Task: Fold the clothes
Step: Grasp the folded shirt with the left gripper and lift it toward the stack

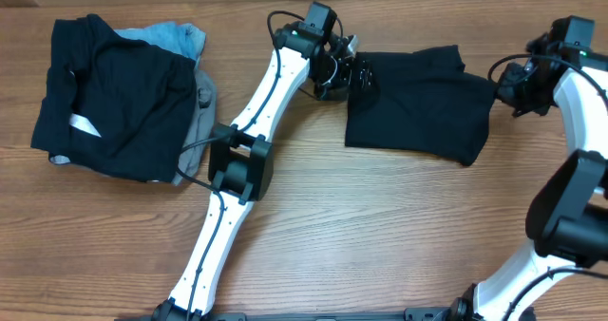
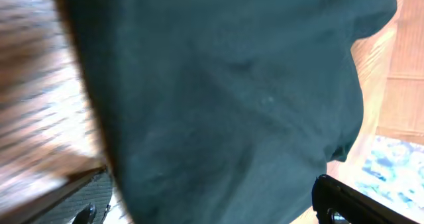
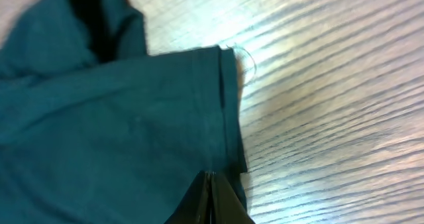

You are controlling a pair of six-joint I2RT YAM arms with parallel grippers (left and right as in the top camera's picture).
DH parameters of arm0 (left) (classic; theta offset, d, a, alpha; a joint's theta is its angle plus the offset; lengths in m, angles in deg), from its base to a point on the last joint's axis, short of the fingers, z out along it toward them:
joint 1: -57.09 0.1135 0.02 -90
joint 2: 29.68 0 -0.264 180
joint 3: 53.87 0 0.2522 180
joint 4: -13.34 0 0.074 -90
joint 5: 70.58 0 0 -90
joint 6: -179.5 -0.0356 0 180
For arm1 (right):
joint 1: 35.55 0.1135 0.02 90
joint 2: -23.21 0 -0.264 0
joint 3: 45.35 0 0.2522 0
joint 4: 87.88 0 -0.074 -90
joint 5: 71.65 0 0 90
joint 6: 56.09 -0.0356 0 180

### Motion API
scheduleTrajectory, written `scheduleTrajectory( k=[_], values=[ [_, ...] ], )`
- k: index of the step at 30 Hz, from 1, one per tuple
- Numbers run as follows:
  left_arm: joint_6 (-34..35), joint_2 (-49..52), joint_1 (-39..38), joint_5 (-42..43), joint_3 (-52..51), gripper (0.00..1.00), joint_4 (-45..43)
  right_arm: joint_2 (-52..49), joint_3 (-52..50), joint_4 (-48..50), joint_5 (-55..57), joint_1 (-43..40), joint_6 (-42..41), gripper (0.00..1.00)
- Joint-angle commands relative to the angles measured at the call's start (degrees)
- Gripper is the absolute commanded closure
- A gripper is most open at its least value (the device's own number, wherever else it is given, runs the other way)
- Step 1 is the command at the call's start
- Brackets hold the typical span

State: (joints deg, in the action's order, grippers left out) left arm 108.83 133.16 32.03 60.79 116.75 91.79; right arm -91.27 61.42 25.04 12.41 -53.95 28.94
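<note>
Black, thin fabric lies between your two arms: the T-shirt (image 1: 418, 107) rests partly folded on the wooden worktop (image 1: 380, 226), toward the far edge and right of the middle, with its upper layer rumpled along the far side. Your left fingers (image 1: 359, 74) sit at the T-shirt's left edge, near its far-left corner, touching the cloth. From the left wrist camera the fabric fills nearly the whole view and two dark fingers show, at the bottom left and bottom right, so you can tell that they stand wide open and do not grip anything. Your right fingers (image 3: 211, 199) are pressed together with no gap, pinched on the hemmed right edge of the T-shirt, bare wood just beside the hem. By the left edge of the worktop lies a separate heap, well apart from the T-shirt. It holds a black garment (image 1: 114, 112) with a slanted white strip label (image 1: 84, 124), a light-blue garment (image 1: 176, 38) peeking out behind it, and a grey garment (image 1: 201, 107) at its right side.
</note>
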Motion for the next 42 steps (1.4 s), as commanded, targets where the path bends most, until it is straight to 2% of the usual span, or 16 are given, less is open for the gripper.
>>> scheduleTrajectory(
  k=[1,4,14,23,27,31,40,41,42],
  values=[
    [-2.78,1.77,-2.40,-6.14,-2.64,0.00,0.85,-3.89,1.18,0.68,2.36,-0.39,-2.45,0.96],
    [-3.06,1.79,-2.80,-8.24,-2.69,0.00,0.66,-6.03,1.18,0.83,6.54,-0.39,-4.48,0.96],
    [-3.08,1.86,-3.17,-10.27,-2.97,0.00,-0.48,-11.85,1.14,2.95,5.84,-0.37,-7.56,0.96],
    [-3.06,1.86,-3.17,-9.94,-7.61,0.00,-4.13,-16.72,1.11,3.96,-8.41,3.67,-7.32,0.96],
    [-3.04,1.88,-3.72,-10.01,-8.00,0.00,-5.03,-16.81,1.14,4.44,-8.28,8.37,-6.60,0.96],
    [-3.02,1.88,-4.24,-9.97,-9.70,0.02,-6.19,-16.81,1.14,4.42,-7.04,9.70,-6.60,0.96],
    [-2.58,1.88,-4.22,-9.73,-10.47,0.71,-8.02,-16.81,1.14,3.34,-6.99,9.27,-6.54,0.96],
    [-2.60,1.88,-4.22,-8.90,-10.47,0.87,-8.26,-16.81,1.16,3.10,-7.02,9.22,-5.40,0.96],
    [-2.60,1.88,-4.20,-8.35,-10.47,0.96,-8.50,-16.81,1.20,2.84,-6.95,9.14,-4.39,0.96]
  ],
)
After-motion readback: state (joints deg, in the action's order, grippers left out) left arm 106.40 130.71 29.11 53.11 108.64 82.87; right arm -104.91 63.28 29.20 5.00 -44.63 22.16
